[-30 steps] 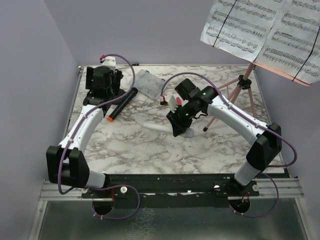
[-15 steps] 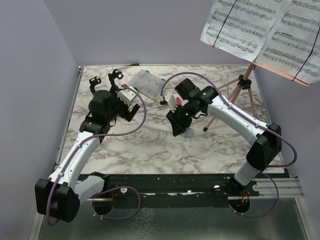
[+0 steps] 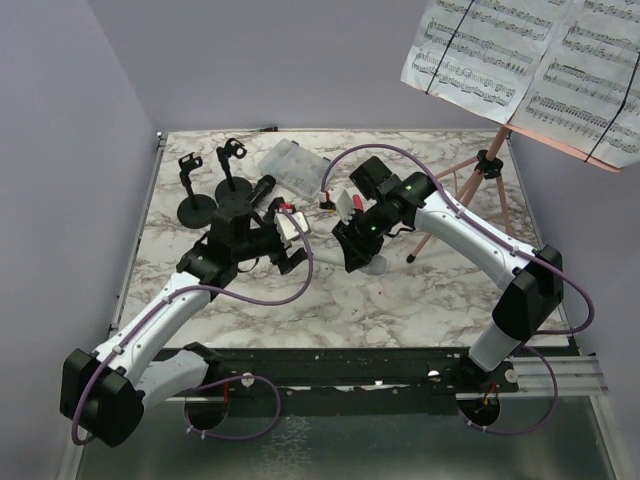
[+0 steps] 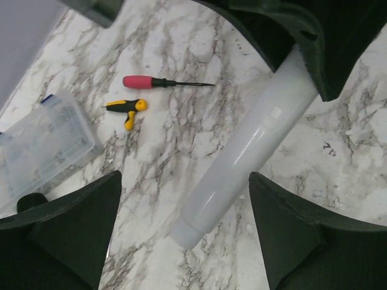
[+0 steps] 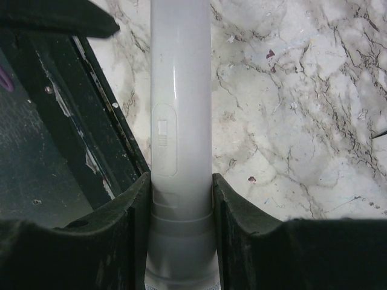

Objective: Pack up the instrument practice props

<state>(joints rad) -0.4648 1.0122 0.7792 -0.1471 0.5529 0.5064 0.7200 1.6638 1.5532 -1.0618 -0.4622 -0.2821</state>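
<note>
The grey-headed microphone (image 5: 180, 121) has a white body and is held up above the marble table (image 3: 420, 290). My right gripper (image 5: 180, 205) is shut on it near its head; it is at centre table in the top view (image 3: 358, 250). My left gripper (image 4: 184, 235) is open, its jaws astride the free tail of the microphone (image 4: 242, 157) without touching it; it also shows in the top view (image 3: 298, 248). Two black mic holders (image 3: 195, 205) (image 3: 232, 185) stand at the back left. The black microphone (image 3: 262, 188) lies by them, partly hidden. Sheet music (image 3: 530, 60) rests on the pink tripod (image 3: 480, 185).
A clear compartment box (image 3: 295, 165) sits at the back centre and shows in the left wrist view (image 4: 42, 142). A red screwdriver (image 4: 151, 81) and a yellow one (image 4: 127, 109) lie beside it. The tripod's legs stand at the back right of the table.
My left arm has swung from the back left corner to the centre, and its open gripper now straddles the microphone's tail. The two holders are uncovered. The right arm has not moved.
</note>
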